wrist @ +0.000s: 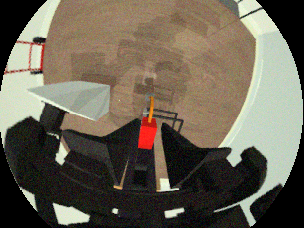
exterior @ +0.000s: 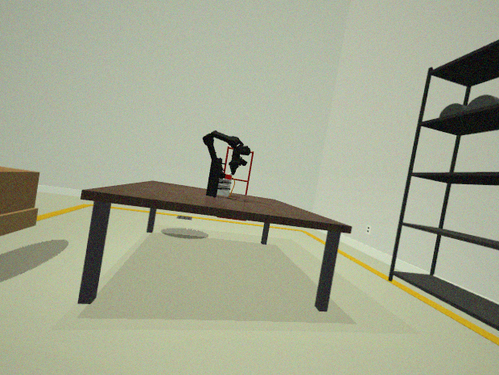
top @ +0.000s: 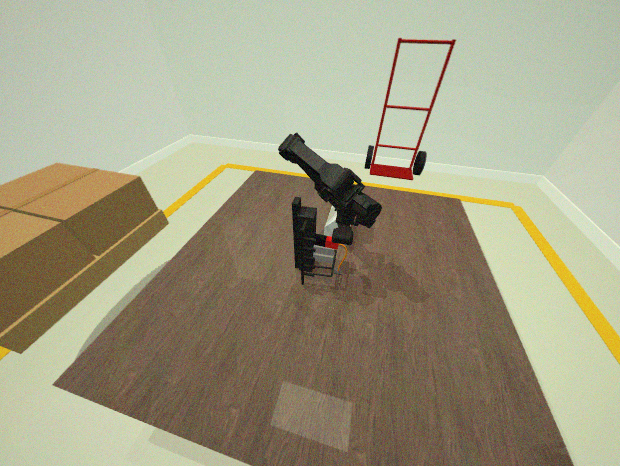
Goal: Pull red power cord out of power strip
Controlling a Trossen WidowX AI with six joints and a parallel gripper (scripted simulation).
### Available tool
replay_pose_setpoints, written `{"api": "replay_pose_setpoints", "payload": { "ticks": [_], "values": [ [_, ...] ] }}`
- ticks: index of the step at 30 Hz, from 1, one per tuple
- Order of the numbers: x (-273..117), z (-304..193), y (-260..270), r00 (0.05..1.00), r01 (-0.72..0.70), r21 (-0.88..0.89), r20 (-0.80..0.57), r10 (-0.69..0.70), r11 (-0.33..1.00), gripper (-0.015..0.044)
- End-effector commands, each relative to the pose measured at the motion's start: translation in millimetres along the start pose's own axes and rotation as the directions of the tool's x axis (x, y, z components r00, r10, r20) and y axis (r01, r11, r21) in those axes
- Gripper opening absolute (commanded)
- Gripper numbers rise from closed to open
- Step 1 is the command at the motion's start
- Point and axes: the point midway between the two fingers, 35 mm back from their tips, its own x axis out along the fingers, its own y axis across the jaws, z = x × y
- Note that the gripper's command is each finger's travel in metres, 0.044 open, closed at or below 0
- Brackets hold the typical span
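The red plug (top: 331, 242) (exterior: 228, 176) (wrist: 147, 134) stands between my two fingertips in the wrist view. My gripper (top: 342, 236) (exterior: 233, 173) (wrist: 150, 122) is partly open; a gap shows between the plug and the right finger, while the left fingertip is very close to it or touching. An orange cord (top: 345, 254) (wrist: 152, 109) hangs from the plug in a curve. A pale grey block with dark bands (top: 323, 255) (exterior: 224, 187), which looks like the strip, is just below the plug beside the arm's base. Whether the plug sits in a socket cannot be told.
A thin black wire frame (top: 318, 274) (wrist: 168, 114) is beside the grey block. A pale grey wedge (wrist: 79, 99) is beside my left finger. The dark wooden table (top: 310, 345) (exterior: 173, 195) bears the arm. Brown boxes (top: 80, 220), a red hand truck (top: 391, 171) and a black shelf (exterior: 455, 175) stand away from it.
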Motion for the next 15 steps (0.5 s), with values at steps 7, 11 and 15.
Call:
{"api": "replay_pose_setpoints", "payload": {
  "ticks": [7, 11, 15],
  "values": [
    [0, -17, 0, 1.000, 0.002, -0.004, -0.004, -0.002, 1.000, 0.0160],
    [0, -23, 0, 1.000, 0.002, -0.004, -0.004, -0.002, 1.000, 0.0160],
    [0, -30, 1, 1.000, 0.002, -0.004, -0.005, -0.002, 1.000, 0.0160]
  ]
}}
